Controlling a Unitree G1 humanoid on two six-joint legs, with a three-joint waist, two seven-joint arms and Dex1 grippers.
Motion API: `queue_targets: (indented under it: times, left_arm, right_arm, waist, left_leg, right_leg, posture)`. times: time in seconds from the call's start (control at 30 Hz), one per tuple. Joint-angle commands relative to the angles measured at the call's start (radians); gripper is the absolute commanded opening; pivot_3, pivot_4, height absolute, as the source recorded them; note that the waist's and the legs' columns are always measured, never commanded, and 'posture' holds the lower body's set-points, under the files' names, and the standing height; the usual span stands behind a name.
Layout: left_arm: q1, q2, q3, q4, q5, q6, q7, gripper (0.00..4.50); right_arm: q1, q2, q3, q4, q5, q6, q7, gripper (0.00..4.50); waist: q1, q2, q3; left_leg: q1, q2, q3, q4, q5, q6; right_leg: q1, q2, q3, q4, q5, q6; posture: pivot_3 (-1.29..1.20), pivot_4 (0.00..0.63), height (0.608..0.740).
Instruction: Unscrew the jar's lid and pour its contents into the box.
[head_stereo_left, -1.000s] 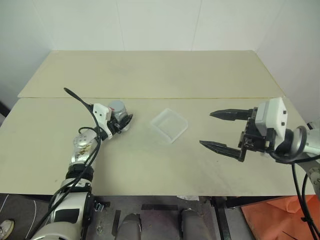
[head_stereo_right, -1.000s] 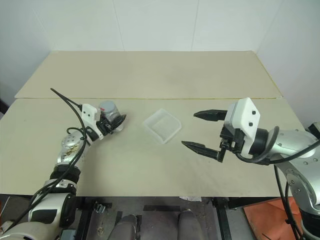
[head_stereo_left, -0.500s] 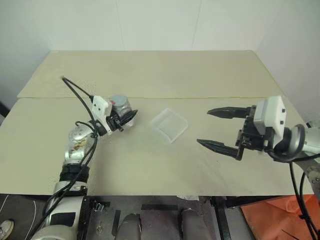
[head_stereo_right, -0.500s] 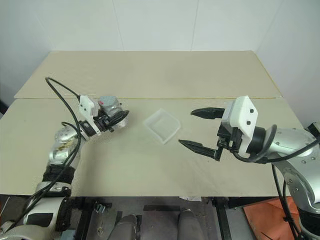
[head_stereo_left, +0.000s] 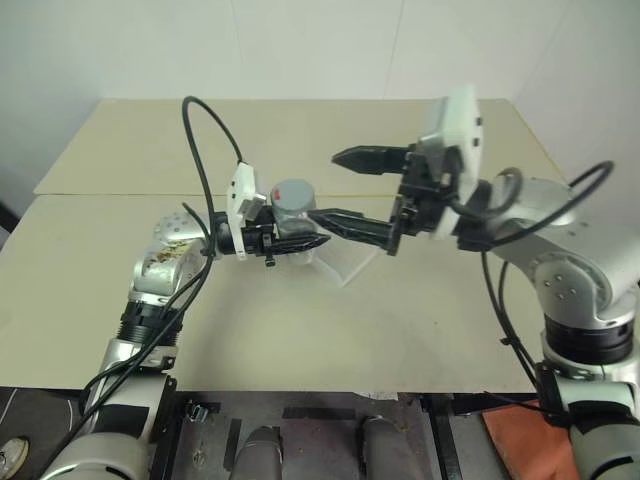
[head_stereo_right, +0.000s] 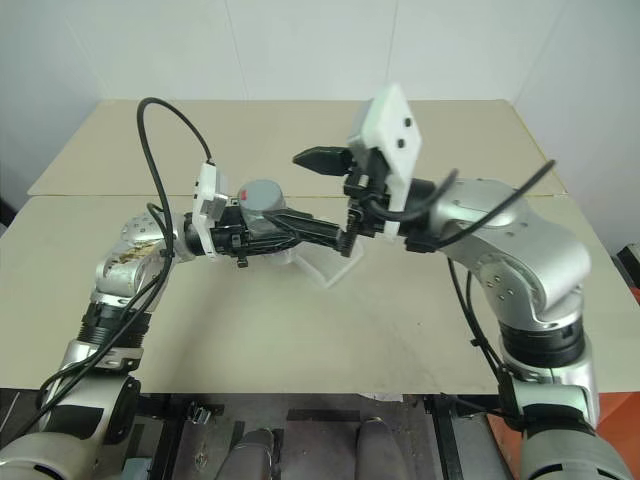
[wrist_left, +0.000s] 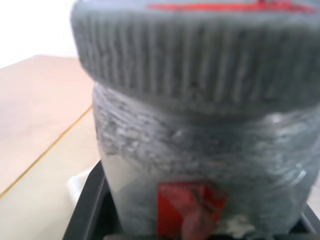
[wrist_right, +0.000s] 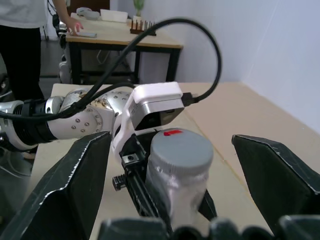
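Left gripper (head_stereo_left: 297, 243) is clamping the jar (head_stereo_left: 291, 222) by its body, fingers drawn tight against the clear wall, and is holding it upright above the table (head_stereo_left: 300, 140), lifted clear of the surface. Sitting on the jar's mouth is the lid (head_stereo_left: 293, 195), grey and ribbed round its edge, with a red mark on top; in the left wrist view the lid (wrist_left: 200, 55) is capping the jar (wrist_left: 200, 170), and a red patch of the label is showing low on the glass between the black fingers. Whether the contents are lying inside cannot be told.

Right gripper (head_stereo_left: 345, 192) is reaching in from the opposite side with its two black fingers spread wide and gripping nothing. One fingertip is hanging above and beyond the lid, the other is lying level just in front of the jar's body, so the lid is standing between them without being touched. In the right wrist view the lid (wrist_right: 181, 147) is sitting midway between the two broad dark fingers (wrist_right: 70, 192).

Just beneath and beyond the jar, the box (head_stereo_left: 350, 262) is resting on the table, partly hidden by both grippers.

In the right wrist view a person (wrist_right: 22, 35) is standing beside a desk (wrist_right: 125, 42) in the background.
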Motion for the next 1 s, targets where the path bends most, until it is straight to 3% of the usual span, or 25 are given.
queue_targets:
  times: [0.03, 0.47, 0.57, 0.7, 0.87, 1.0]
  left_arm:
    - [-0.050, -0.009, -0.008, -0.005, -0.005, -0.033, -0.046, 2.04]
    - [-0.062, -0.011, -0.002, -0.015, -0.010, -0.043, -0.096, 2.04]
    - [-0.063, -0.008, 0.002, -0.021, -0.014, -0.038, -0.098, 2.04]
    - [-0.061, -0.002, 0.010, -0.028, -0.024, -0.032, -0.105, 2.04]
    - [-0.058, 0.013, 0.051, -0.066, -0.117, 0.018, -0.160, 2.04]
    - [-0.047, 0.042, 0.068, -0.109, -0.178, 0.052, -0.224, 2.04]
  right_arm:
    - [-0.041, 0.027, 0.015, 0.007, -0.018, 0.024, -0.023, 4.50]
    - [-0.058, 0.097, 0.025, 0.051, -0.064, 0.041, -0.042, 4.50]
    - [-0.054, 0.097, 0.019, 0.050, -0.055, 0.046, -0.033, 3.95]
    - [-0.045, 0.093, 0.014, 0.051, -0.044, 0.046, -0.007, 2.75]
    - [-0.021, 0.056, 0.013, 0.075, -0.017, 0.021, 0.114, 2.75]
    - [-0.018, 0.016, 0.012, 0.164, 0.008, -0.055, 0.337, 2.75]
  waist:
    - [0.000, 0.000, 0.000]
    - [-0.017, 0.000, 0.000]
    - [-0.021, 0.000, 0.000]
    - [-0.024, 0.000, 0.000]
    - [-0.024, 0.000, 0.000]
    - [-0.025, 0.000, 0.000]
  left_leg:
    - [-0.002, 0.000, 0.000, 0.000, 0.000, 0.000]
    - [-0.004, 0.000, 0.000, 0.000, 0.001, -0.001]
    - [-0.004, 0.000, 0.000, 0.000, 0.001, -0.001]
    - [-0.004, 0.000, -0.001, 0.000, 0.001, -0.001]
    - [-0.004, 0.000, -0.001, 0.000, 0.001, -0.001]
    - [-0.003, 0.000, -0.001, 0.000, 0.001, -0.001]
  right_leg:
    - [-0.002, 0.000, 0.000, 0.001, 0.000, 0.000]
    - [-0.005, 0.000, 0.000, 0.003, 0.000, 0.000]
    - [-0.005, 0.000, 0.000, 0.003, 0.000, 0.000]
    - [-0.005, 0.000, 0.000, 0.003, 0.000, 0.000]
    - [-0.005, 0.000, 0.000, 0.003, 0.000, 0.000]
    - [-0.005, 0.000, 0.000, 0.003, 0.000, 0.000]
  posture:
    - [0.00, 0.150, 0.740]
    - [0.00, 0.150, 0.740]
    - [0.00, 0.150, 0.740]
    - [0.00, 0.150, 0.740]
    - [0.00, 0.150, 0.740]
    - [0.00, 0.150, 0.740]
